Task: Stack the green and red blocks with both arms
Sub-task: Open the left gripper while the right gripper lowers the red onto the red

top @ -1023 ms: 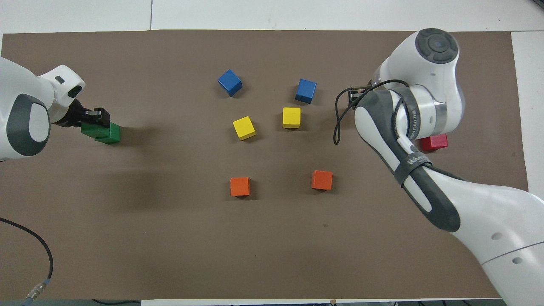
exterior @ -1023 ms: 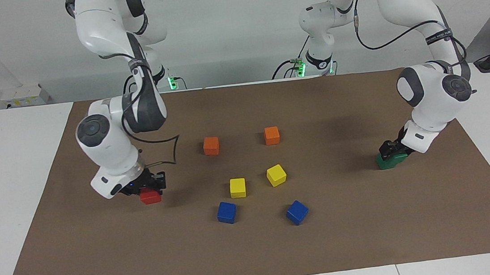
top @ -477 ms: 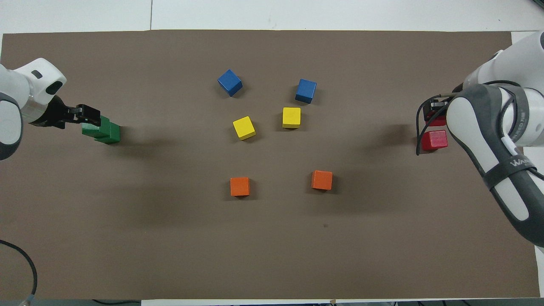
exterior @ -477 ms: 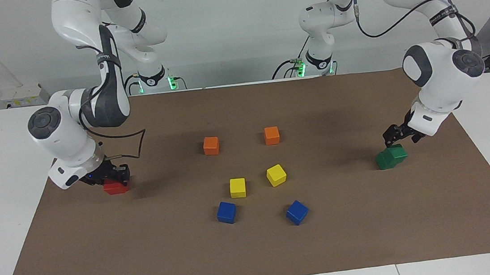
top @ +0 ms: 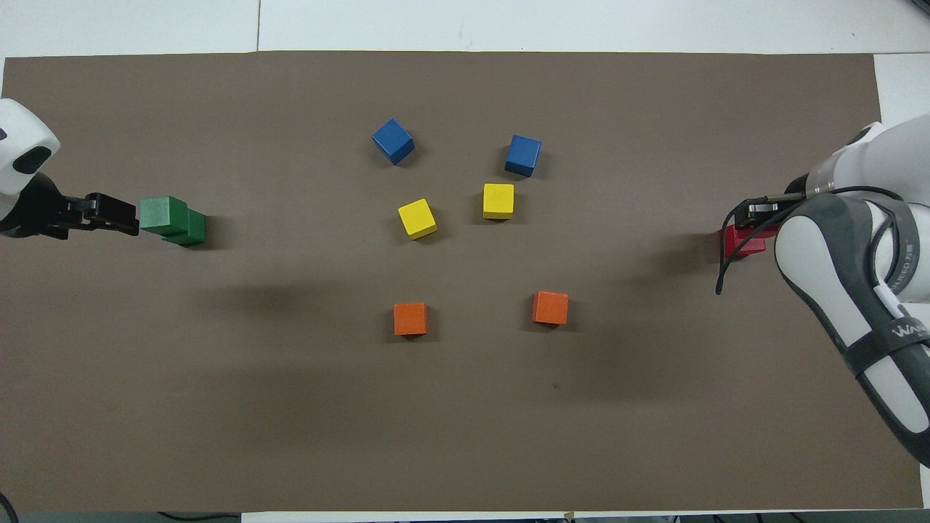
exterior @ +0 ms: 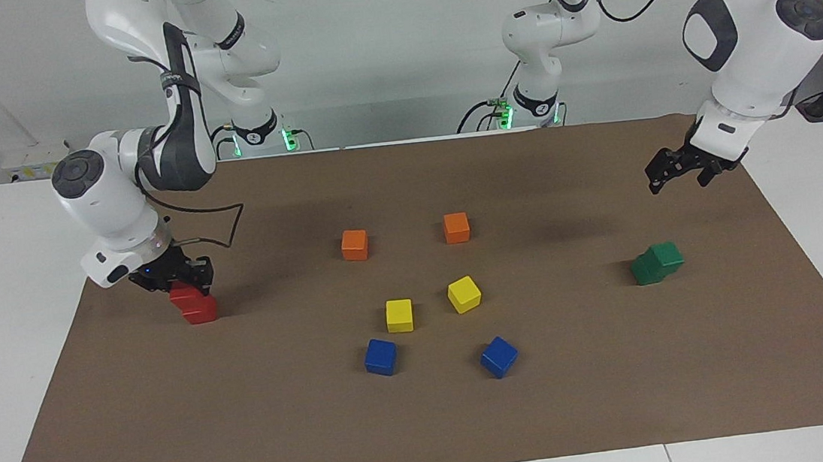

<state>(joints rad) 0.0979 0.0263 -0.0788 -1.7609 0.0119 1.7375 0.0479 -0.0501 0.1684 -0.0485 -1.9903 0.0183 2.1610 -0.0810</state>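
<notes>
From the facing camera, my right gripper point(exterior: 189, 279) is clamped on the upper red block point(exterior: 183, 294), which is held in the air above the lower red block point(exterior: 201, 309) at the right arm's end of the mat point(exterior: 430, 425). My left gripper point(exterior: 678, 174) hangs open, holding nothing, at about one o'clock above the green stack point(exterior: 656, 262).

From overhead, the left gripper point(top: 109, 214) shows at nine o'clock of the green stack point(top: 171, 220); my right gripper point(top: 755, 212) covers the red blocks point(top: 742, 242).

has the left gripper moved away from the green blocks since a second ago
Yes. The left gripper was down on the green blocks a second ago; it now hangs open, risen above them, which sit stacked where they were.
</notes>
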